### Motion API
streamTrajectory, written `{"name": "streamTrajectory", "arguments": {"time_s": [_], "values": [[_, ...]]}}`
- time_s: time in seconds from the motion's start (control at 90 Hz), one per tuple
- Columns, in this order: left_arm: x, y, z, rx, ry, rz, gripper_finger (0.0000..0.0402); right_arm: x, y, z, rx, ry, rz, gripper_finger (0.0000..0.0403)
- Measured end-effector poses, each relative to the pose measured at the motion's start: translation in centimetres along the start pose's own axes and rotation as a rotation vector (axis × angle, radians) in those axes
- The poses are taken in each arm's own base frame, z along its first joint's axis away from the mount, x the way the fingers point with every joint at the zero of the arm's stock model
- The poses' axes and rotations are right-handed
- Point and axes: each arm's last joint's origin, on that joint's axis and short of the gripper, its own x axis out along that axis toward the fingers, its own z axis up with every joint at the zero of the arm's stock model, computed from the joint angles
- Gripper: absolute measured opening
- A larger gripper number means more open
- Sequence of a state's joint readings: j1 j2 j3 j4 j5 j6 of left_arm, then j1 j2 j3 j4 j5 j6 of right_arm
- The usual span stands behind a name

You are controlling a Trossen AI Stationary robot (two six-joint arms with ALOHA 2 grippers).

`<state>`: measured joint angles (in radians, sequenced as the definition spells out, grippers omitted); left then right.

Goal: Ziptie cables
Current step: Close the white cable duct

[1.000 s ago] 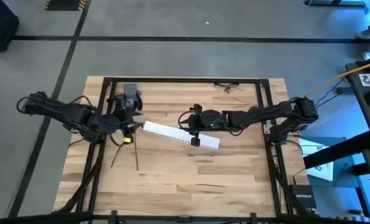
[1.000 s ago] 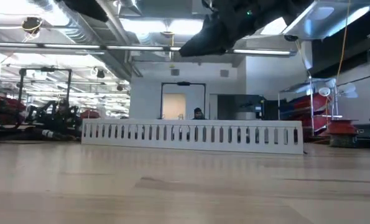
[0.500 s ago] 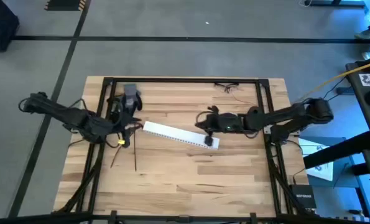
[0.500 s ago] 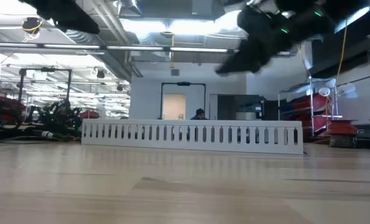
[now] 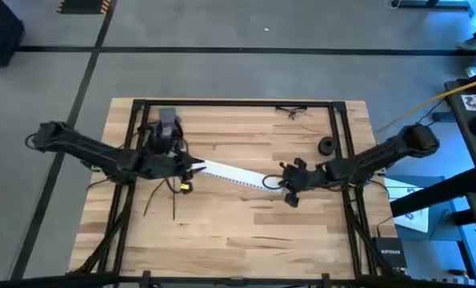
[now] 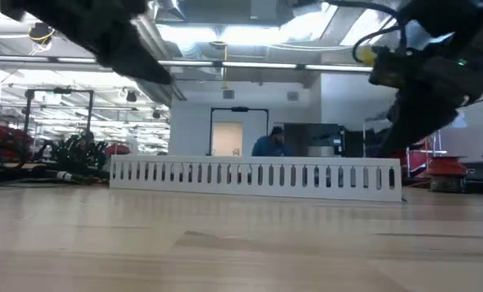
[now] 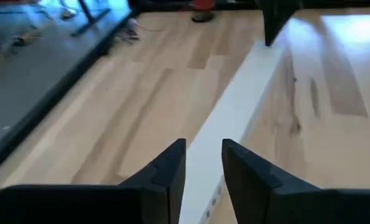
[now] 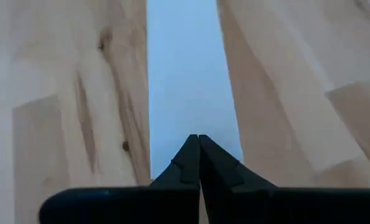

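A long flat white slotted strip (image 5: pixel 238 176) lies slantwise on the wooden table and stands on its edge in the low view (image 6: pixel 257 174). My left gripper (image 5: pixel 194 167) is open at the strip's left end, with the strip (image 7: pixel 247 93) running away between its fingers. My right gripper (image 5: pixel 283 183) is shut, with its tips (image 8: pixel 198 140) over the strip's right end (image 8: pixel 188 74). The cables (image 5: pixel 172 202), thin dark strands, lie loose on the table nearer the front than the left gripper. No gripper touches them. My left gripper has one finger (image 7: pixel 169 171) on each long side of the strip's left end (image 7: pixel 203 180), coming at it low and along the strip. I cannot tell whether the fingers touch it. My right gripper points its shut tips along the strip's right end; whether they touch it cannot be told.
A small yellow piece (image 5: pixel 185 186) is on my left gripper. A grey block (image 5: pixel 168 122) sits at the far left, a black ring (image 5: pixel 327 145) at the right and thin dark wires (image 5: pixel 294 112) at the far edge. Black frame rails (image 5: pixel 238 102) border the table. A person (image 6: pixel 267 146) is in the room beyond.
My right gripper has gone further toward the strip's right end and come down lower. My left gripper has gone toward the table's right, reaching the strip's left end.
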<state>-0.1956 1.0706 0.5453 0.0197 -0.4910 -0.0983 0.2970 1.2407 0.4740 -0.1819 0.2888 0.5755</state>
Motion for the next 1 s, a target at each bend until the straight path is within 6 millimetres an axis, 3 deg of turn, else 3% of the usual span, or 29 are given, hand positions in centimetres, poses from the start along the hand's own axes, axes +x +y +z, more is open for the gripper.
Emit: {"name": "streamTrajectory", "arguments": {"time_s": [0.267,0.622,0.811,1.0], "values": [[3.8,0.6,-0.5,-0.004,0.001,0.015,0.0096,-0.9,1.6,-2.1,-0.004,-0.033,0.000,0.0002],[7.7,-0.5,-1.3,-0.050,-0.075,-0.251,0.0096,-3.4,3.2,-2.6,0.019,-0.095,0.119,0.0003],[9.5,-0.9,-3.0,-0.053,-0.020,-0.254,0.0096,-4.3,3.6,-4.2,0.059,0.057,0.190,0.0003],[9.9,-0.6,-4.0,-0.088,0.053,-0.237,0.0096,-3.9,3.5,-6.2,0.046,0.039,0.063,0.0003]]}}
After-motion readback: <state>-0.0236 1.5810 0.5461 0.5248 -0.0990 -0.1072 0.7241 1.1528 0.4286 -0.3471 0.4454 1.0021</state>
